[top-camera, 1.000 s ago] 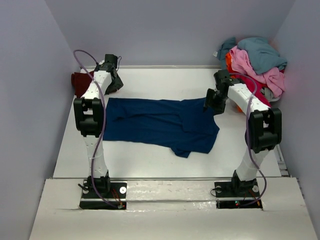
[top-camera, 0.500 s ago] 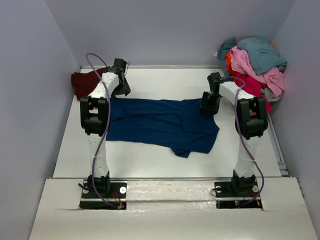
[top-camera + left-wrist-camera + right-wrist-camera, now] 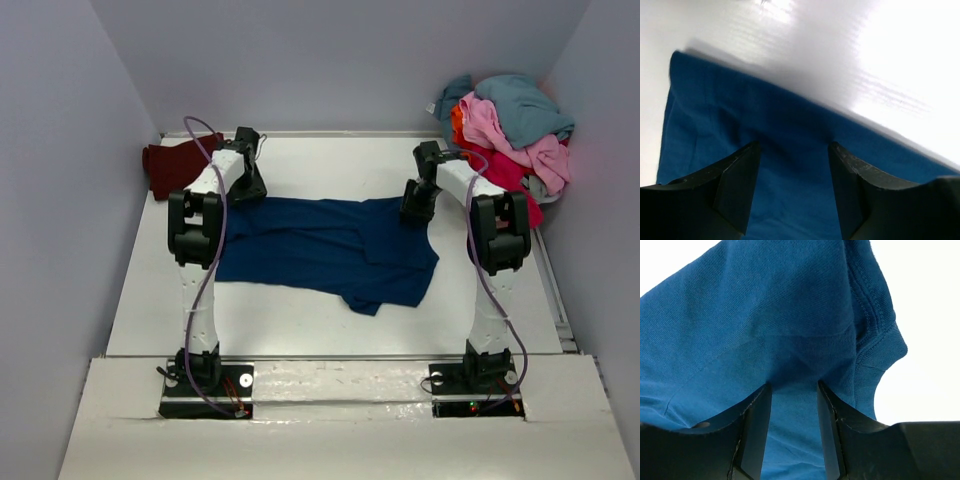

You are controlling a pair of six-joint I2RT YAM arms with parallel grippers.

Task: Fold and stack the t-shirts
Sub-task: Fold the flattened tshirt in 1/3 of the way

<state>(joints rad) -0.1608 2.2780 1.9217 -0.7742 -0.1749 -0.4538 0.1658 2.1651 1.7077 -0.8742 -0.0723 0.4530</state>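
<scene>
1. Left gripper [image 3: 794, 146]: jaws spread fairly wide with nothing pinched. There's blue cloth right under the fingertips, and its far edge is just ahead of them.
2. Right gripper [image 3: 793, 386]: jaws also apart, narrower gap, empty. A stitched hem curls just right of the tips.
3. Can't tell if either set of tips actually touches the cloth.
4. It's all the navy t-shirt [image 3: 320, 245], lying flat on the table [image 3: 330, 160] between both grippers.
5. The maroon shirt [image 3: 172, 165] is near, left of the left gripper.
6. The shirt pile [image 3: 510, 125] is right of the right gripper.
</scene>
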